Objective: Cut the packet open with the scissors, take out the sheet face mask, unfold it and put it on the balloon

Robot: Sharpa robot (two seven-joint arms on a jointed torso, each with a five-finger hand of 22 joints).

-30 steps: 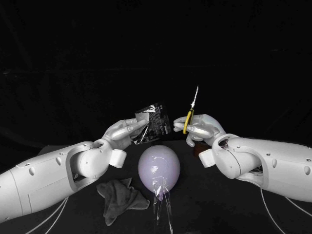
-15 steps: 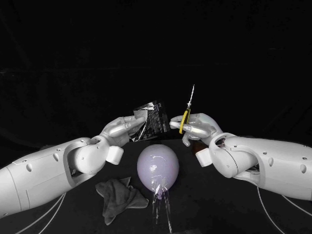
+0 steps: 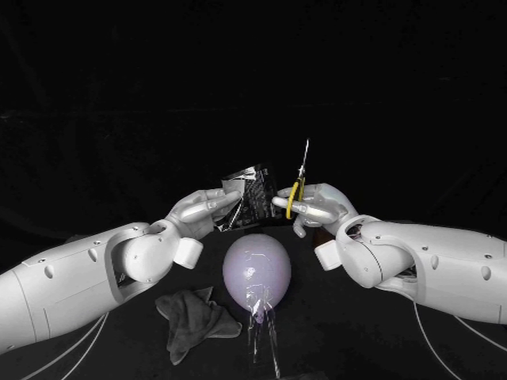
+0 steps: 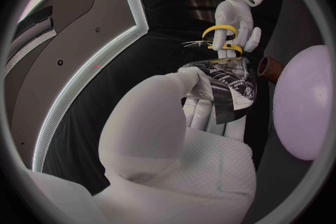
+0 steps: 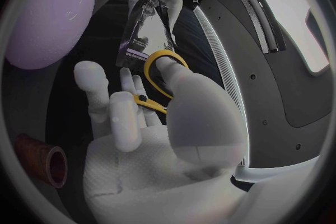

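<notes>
Table: black table (image 3: 333,352) under a dark background; I saw the pale purple balloon (image 3: 257,269) lying near its front, between the two arms, with a grey cloth (image 3: 196,317) just beside it.
Left hand: my left hand (image 3: 202,210) was raised above the balloon, its fingers closed on the left side of the packet (image 3: 245,192).
Packet: it stood roughly upright in the air with its top edge free, just beside the scissors (image 3: 298,184).
Right hand: my right hand (image 3: 318,207) gripped the scissors by the yellow handles, thumb through one loop. The blades pointed up and read as one thin line.
Handling: I judged the packet light, thin and glossy, probably slippery, and likely to bend away from a blade.
Where to hold: I reckoned a firm pinch low down, close under the cut line, would keep the top strip taut. The sheet inside would likely be limp and damp.
</notes>
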